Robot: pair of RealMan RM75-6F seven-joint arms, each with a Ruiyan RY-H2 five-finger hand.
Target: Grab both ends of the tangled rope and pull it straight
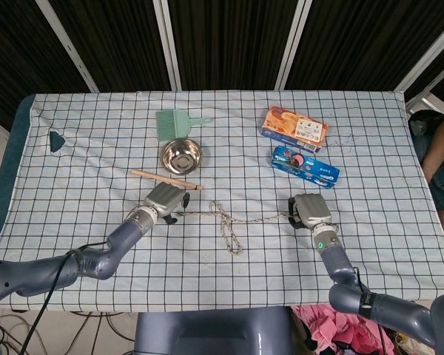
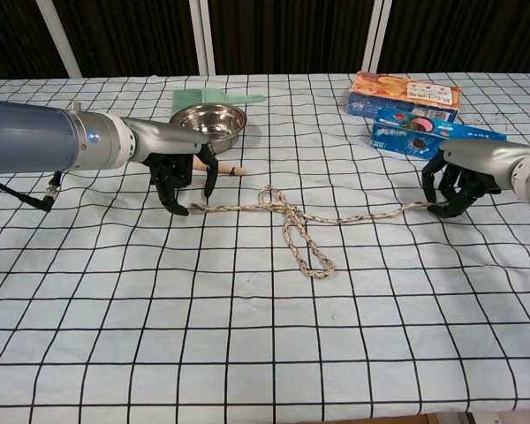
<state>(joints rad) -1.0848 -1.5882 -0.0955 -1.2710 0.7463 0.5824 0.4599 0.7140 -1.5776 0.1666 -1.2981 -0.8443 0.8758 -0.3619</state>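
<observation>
Rope (image 2: pixel 287 216) sits roughly mid-surface, still tangled: a crossed knot in the middle with a loop hanging down toward the near edge, one strand running left and one running right. The right hand (image 2: pixel 455 184) has its fingers curled around the right end, so it's holding that one. The left hand (image 2: pixel 181 172) is down at the left end with fingers spread and fingertips (image 2: pixel 184 209) right at the rope tip, but I can't tell if it's actually pinching it or just touching.

Room to move: the near half of the surface (image 1: pixel 81 159) is bare checkered cloth on both sides of the rope, and there's lots of cloth left of the left hand out to the edge. Right of the right hand there's also bare cloth to the right edge. Behind is tighter: a wooden stick (image 1: pixel 166 180) lies just behind the left hand, then a steel bowl (image 1: pixel 181 154) and a green brush (image 1: pixel 179 122) further back. On the right, a blue cookie pack (image 1: pixel 305 166) sits behind the right hand, an orange box (image 1: pixel 294 129) beyond it.

Black-and-white grid cloth covers the whole surface, and dark curtain panels with light frame bars stand behind it.
</observation>
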